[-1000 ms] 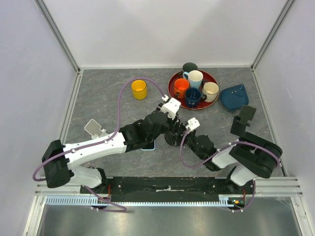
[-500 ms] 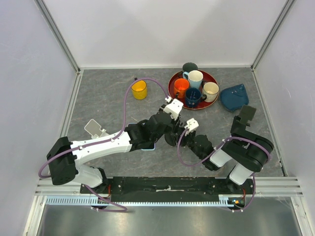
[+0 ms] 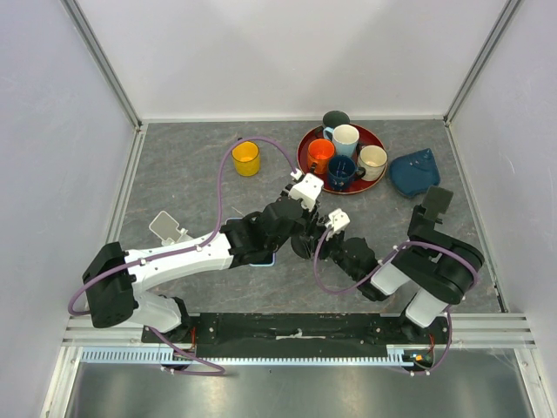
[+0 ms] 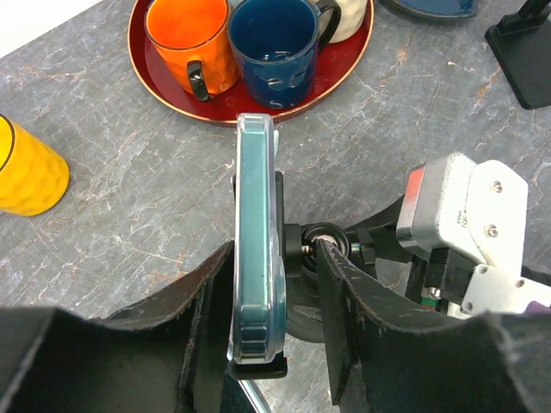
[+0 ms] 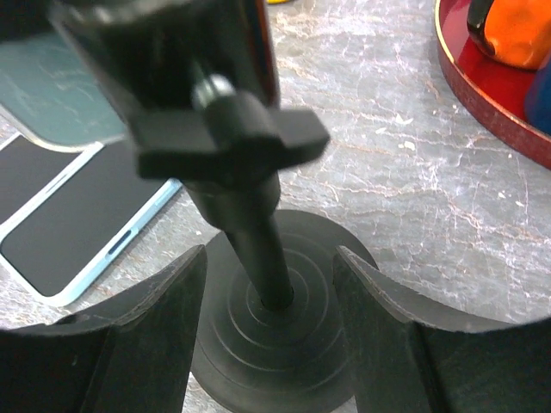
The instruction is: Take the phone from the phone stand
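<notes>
The phone (image 4: 256, 215), in a teal case, stands edge-on in the black phone stand's cradle (image 4: 258, 368). My left gripper (image 4: 275, 251) is open and straddles the phone and the stand's ball joint (image 4: 308, 243); its left finger lies close to the phone's face, its right finger (image 4: 344, 301) against the joint. My right gripper (image 5: 269, 258) is open around the stand's post (image 5: 258, 249), just above the round base (image 5: 284, 344). In the top view both grippers (image 3: 300, 231) (image 3: 324, 242) meet at the stand (image 3: 305, 246), which is mostly hidden.
A second phone (image 5: 69, 232) in a light-blue case lies flat left of the base. A red tray (image 3: 305, 165) of mugs, a yellow mug (image 3: 246, 158), a blue pouch (image 3: 414, 171), a black stand (image 3: 432, 205) and a white stand (image 3: 165, 228) sit around.
One second ago the left arm was already at the stand; it has barely shifted since. Over the last half second nothing visibly moved.
</notes>
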